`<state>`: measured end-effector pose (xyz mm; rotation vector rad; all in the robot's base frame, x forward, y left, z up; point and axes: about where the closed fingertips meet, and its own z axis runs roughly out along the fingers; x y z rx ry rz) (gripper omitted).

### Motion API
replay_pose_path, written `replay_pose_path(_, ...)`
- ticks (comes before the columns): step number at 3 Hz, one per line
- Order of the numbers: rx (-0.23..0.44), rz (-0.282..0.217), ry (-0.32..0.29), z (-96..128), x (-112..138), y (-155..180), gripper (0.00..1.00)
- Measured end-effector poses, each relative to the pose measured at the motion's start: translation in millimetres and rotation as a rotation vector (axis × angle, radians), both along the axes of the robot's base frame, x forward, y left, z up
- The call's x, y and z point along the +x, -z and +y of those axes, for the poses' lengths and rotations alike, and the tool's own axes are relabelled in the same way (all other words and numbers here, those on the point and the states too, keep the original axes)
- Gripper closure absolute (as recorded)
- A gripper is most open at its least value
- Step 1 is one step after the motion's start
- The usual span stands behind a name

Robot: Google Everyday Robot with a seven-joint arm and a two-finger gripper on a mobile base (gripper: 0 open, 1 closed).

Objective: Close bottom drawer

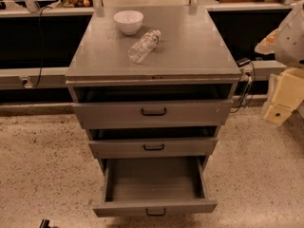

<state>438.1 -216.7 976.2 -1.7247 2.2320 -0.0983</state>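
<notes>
The grey cabinet (153,46) stands in the middle of the camera view with three drawers. The bottom drawer (154,207) is pulled far out; its inside is bare and its low front carries a small black handle (156,212). The middle drawer (153,147) and the top drawer (152,112) each stand out a little. My gripper (279,107), a cream-coloured piece below the white arm (290,37), hangs at the right edge of the view. It is well right of the cabinet, about level with the top drawer, and touches nothing.
A white bowl (128,21) and a clear plastic bottle (143,46) lying on its side rest on the cabinet top. Black cables (244,87) hang at the cabinet's right side. A low ledge (33,75) runs behind. Speckled floor (42,165) surrounds the cabinet.
</notes>
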Motion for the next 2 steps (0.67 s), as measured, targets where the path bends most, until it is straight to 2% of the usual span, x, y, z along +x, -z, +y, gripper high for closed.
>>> replay_pose_path(1,0.0,0.0,0.0,0,0,0,0.0)
replay_pose_path(2,0.02,-0.001,-0.001,3,4,34,0.0)
